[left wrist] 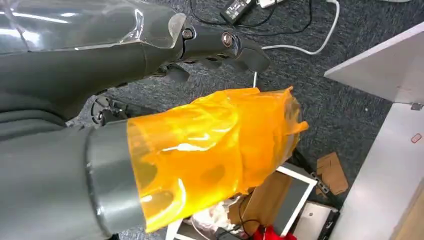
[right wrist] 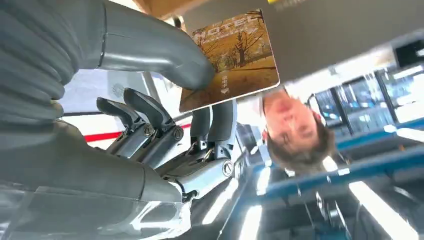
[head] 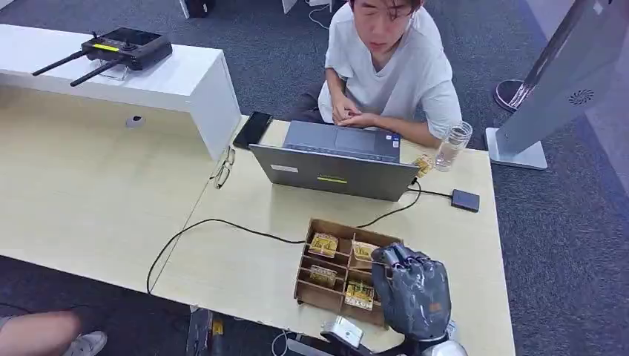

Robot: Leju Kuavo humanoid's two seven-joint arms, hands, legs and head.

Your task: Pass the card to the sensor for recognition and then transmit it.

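Your card (right wrist: 231, 59) — a thin, glossy rectangle printed with autumn trees and the word "HOTEL" — is already pinched in the right hand (head: 410, 291), the thick grey thumb (right wrist: 165, 47) pressed flat on its face and darker fingers (right wrist: 215, 122) backing it from behind. Its long axis runs out past the thumb tip, so most of the card juts free beyond the grip. From the head view that hand sits just above the near right corner of the wooden card box (head: 330, 289), whose slots hold more of the same yellow cards. The small dark flat box (head: 465, 199) lying on the pale desk (head: 245, 274) beyond the hand, cabled toward the grey laptop (head: 334, 170), looks like the sensor; if so, your reach goes forward and slightly right, and the right arm is clearly the nearer one. The left hand (left wrist: 200, 150) hangs over the carpet, its end wrapped in crinkled orange film; you cannot tell how its fingers lie.
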